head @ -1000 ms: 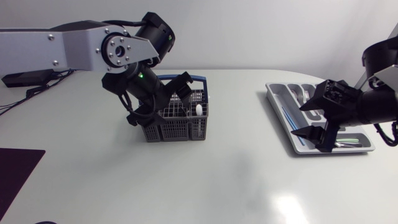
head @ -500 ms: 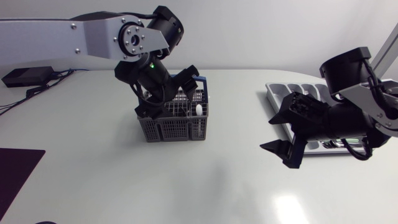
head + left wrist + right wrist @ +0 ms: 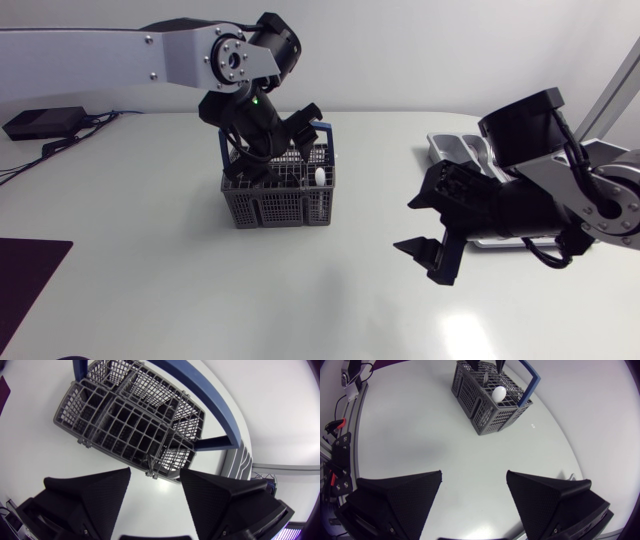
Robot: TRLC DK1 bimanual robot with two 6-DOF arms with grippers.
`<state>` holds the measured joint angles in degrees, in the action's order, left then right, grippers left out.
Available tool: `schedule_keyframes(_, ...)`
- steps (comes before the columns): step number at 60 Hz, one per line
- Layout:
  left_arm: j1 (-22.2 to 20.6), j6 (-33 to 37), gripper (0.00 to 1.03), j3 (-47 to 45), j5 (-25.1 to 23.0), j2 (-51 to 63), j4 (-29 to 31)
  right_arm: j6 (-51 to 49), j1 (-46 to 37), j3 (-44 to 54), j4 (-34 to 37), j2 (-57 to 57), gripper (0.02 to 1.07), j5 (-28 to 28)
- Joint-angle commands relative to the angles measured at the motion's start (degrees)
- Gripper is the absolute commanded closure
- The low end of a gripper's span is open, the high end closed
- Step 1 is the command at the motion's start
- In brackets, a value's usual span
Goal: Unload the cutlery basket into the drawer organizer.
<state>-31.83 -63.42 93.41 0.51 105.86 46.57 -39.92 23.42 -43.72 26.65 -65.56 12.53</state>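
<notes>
Left end effector [image 3: 152, 477]: fingers apart, empty, hanging just above the basket [image 3: 135, 425], which sits right under and ahead of it. Right end effector [image 3: 420, 222]: fingers also apart, empty, well above the bench [image 3: 150, 260]. The basket is well ahead of it and the organizer [image 3: 445, 148] is behind it, mostly hidden by its arm.

Risks:
- The left fingers are wide and the cells narrow. Coming straight down, a wedge tip likely lands on a grid wall and shoves or tips the basket.
- The blue handle [image 3: 328, 150] leans off to one side, close to the left end effector's far finger. A snag there would drag the basket.
- The basket looks light and nothing pins it, so a jammed piece could lift it off the bench.
- If both arms go for the basket, they meet over it.
- The white knob [image 3: 499, 393] is round and may squirt out of the wedge fingers.

Orientation:
- The basket is upright, open top facing the left end effector. Its long axis runs skewed to the line between the left fingers, not square to it.
- The white-knobbed piece stands in a cell near the handle side, knob up. Its long axis is probably near vertical, but its shaft is hidden in the cell.
</notes>
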Motion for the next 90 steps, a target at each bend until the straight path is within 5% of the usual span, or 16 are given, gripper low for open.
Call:
schedule_keyframes(1,0.90,-0.57,0.39,0.81,0.10,1.10,0.72,1.95,1.10,2.15,-1.08,-0.45,0.14,-0.67)
schedule_keyframes(18,1.07,0.49,0.59,-0.68,0.10,0.92,0.81,2.83,2.33,3.38,-3.19,-1.85,0.14,-0.85)
schedule_keyframes(35,0.63,0.93,0.65,-0.42,0.19,1.71,0.37,3.89,3.74,4.44,-4.42,-2.03,0.14,-0.93)
schedule_keyframes(90,0.11,1.89,0.70,0.81,-1.04,5.05,-1.30,6.52,8.57,3.38,-8.46,-7.13,0.14,-2.78)
